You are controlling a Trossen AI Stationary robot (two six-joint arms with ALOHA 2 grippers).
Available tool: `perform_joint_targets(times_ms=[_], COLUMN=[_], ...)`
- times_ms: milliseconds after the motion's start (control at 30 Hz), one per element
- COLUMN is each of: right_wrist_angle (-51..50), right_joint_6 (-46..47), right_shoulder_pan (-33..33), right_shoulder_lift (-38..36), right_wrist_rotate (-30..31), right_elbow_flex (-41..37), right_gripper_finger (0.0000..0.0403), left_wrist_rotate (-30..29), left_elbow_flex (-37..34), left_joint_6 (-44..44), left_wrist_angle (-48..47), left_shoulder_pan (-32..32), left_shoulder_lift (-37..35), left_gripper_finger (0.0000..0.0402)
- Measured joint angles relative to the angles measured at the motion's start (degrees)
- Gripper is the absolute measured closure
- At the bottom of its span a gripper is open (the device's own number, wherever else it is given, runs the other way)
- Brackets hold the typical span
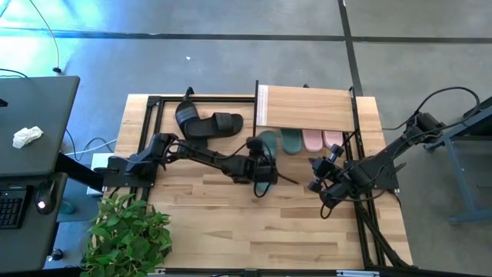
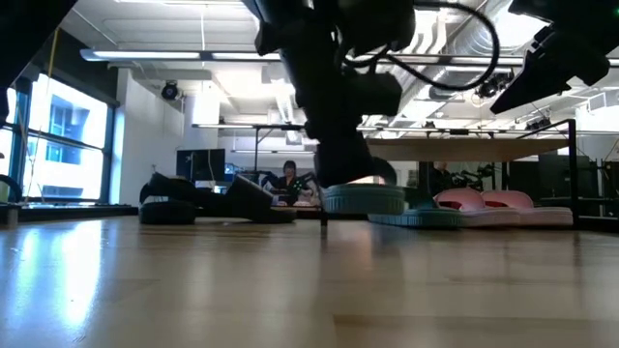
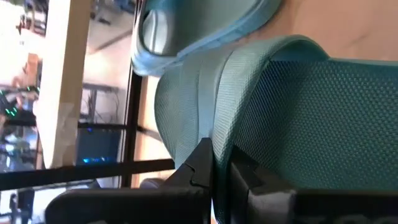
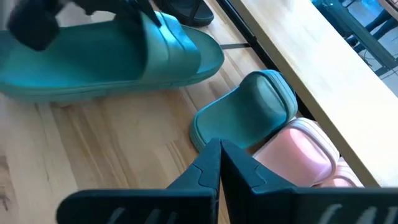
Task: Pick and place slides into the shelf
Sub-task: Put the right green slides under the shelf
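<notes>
My left gripper (image 1: 260,165) is shut on a teal slide (image 1: 264,173) in the middle of the table, just in front of the shelf (image 1: 304,106). Its twin, a second teal slide (image 1: 292,141), and two pink slides (image 1: 321,139) lie on the table under the shelf's plank, their ends sticking out toward the near edge. Left of the shelf, two black slides (image 1: 207,124) rest on the table. To the right, my right gripper (image 1: 317,187) hangs shut over bare wood, touching nothing; in its wrist view (image 4: 219,149) it points toward the teal and pink slides. My left gripper pinches the edge of the teal slide's strap (image 3: 219,115) between its two fingers (image 3: 198,165). It comes from the table's left, slanting down. In the low view the slide's near end (image 2: 363,199) hangs a little above the table; whether the far end touches, I cannot tell.
A black metal frame (image 1: 154,115) runs along the table's left and far sides, and another black metal frame (image 1: 357,154) stands by the shelf's right legs. A potted plant (image 1: 127,231) sits at the near left corner. Bare wood (image 1: 254,231) lies toward the near edge.
</notes>
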Motion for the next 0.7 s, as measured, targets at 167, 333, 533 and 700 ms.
perform_joint_targets(times_ms=[167,333,533,700], right_wrist_angle=[0.0,0.0,0.0,0.0], right_joint_6=[-0.4,-0.4,-0.6,-0.7], right_shoulder_pan=[0.4,0.4,0.4,0.4], right_shoulder_lift=[0.0,0.0,0.0,0.0], right_wrist_rotate=[1.0,1.1,1.1,1.1], right_elbow_flex=[0.0,0.0,0.0,0.0], right_gripper_finger=[0.0403,0.0403,0.0403,0.0403], left_wrist_rotate=[1.3,2.4,3.2,2.9], left_elbow_flex=[0.0,0.0,0.0,0.0], left_joint_6=[0.0,0.6,1.2,1.4], left_wrist_angle=[1.7,3.2,4.6,5.4], left_shoulder_pan=[2.0,4.0,6.0,7.4], left_shoulder_lift=[0.4,0.4,0.4,0.4], left_gripper_finger=[0.04,0.0401,0.0401,0.0401])
